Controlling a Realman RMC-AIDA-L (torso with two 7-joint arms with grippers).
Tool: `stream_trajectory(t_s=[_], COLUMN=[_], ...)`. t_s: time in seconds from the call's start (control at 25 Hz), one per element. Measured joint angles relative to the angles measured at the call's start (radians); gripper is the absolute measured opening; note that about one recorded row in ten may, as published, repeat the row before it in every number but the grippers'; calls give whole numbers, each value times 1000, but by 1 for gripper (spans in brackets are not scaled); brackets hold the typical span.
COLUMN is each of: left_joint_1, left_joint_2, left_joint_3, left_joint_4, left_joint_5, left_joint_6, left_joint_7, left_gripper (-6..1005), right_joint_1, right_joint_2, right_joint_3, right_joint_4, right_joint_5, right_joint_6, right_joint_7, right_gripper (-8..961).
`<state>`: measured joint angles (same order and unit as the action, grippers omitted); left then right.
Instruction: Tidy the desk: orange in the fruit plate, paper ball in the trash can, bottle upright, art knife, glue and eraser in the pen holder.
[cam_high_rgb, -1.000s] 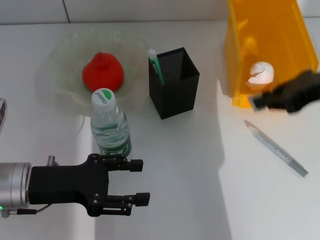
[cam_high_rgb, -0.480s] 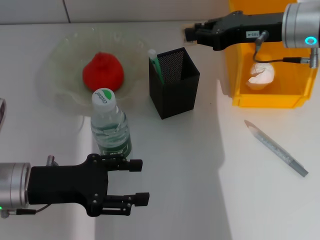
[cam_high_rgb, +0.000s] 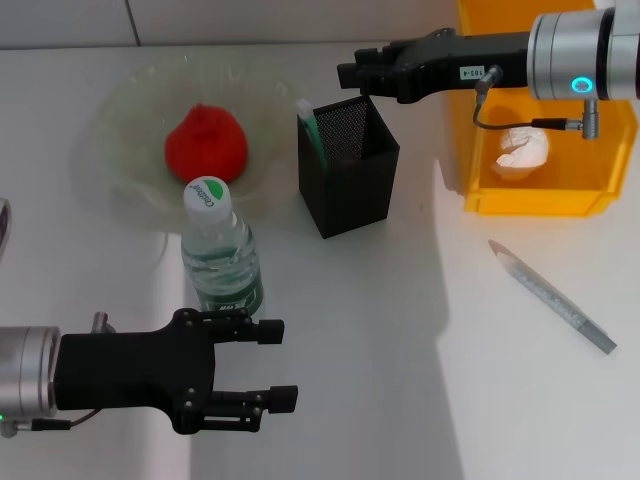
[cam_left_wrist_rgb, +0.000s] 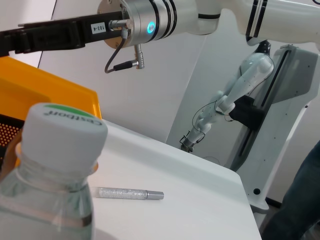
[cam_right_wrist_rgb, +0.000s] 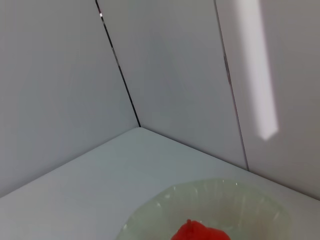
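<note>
While in plate (cam_high_rgb: 120, 120), orange (cam_high_rgb: 205, 142)

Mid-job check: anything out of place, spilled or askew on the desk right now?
Only the art knife, lying loose on the desk in front of the trash can, not in the pen holder. Orange sits in the plate, paper ball in the can, bottle upright. Nothing spilled.

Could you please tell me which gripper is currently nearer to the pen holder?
The right gripper: it hovers just above the far rim of the pen holder. The left gripper sits low at the table's near edge, in front of the bottle, well away from the holder.
</note>
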<state>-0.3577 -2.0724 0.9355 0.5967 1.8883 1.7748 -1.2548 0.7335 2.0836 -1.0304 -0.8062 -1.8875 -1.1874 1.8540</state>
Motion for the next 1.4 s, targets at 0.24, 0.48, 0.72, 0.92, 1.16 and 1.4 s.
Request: stream_trajectory(t_s=[0.24, 0.48, 0.72, 0.92, 1.16, 1.4], left_joint_1=[1, 5, 11, 11, 0, -2], left_joint_2=[0, 0, 1, 2, 0, -1], left_joint_3=[0, 0, -5, -4, 0, 0], left_joint_4=[0, 0, 0, 0, 0, 0], left_joint_5=[0, 0, 0, 0, 0, -3], left_joint_6=[0, 0, 0, 0, 0, 0], left_joint_7=[0, 0, 0, 0, 0, 5], left_gripper=[769, 769, 769, 769, 769, 769], right_joint_1=[-3, -67, -200, -214, -232, -241], right_joint_2=[0, -24, -2, 3, 2, 3], right_joint_3=[5, 21, -22, -86, -241, -358], right_joint_4=[-3, -174, -748, -918, -920, -793], right_joint_5=[4, -41, -483, -659, -816, -872], right_joint_6=[-11, -148, -445, -624, -694, -589], right_joint_7=[-1, 131, 510, 662, 793, 845], right_gripper=[485, 500, 510, 508, 505, 503])
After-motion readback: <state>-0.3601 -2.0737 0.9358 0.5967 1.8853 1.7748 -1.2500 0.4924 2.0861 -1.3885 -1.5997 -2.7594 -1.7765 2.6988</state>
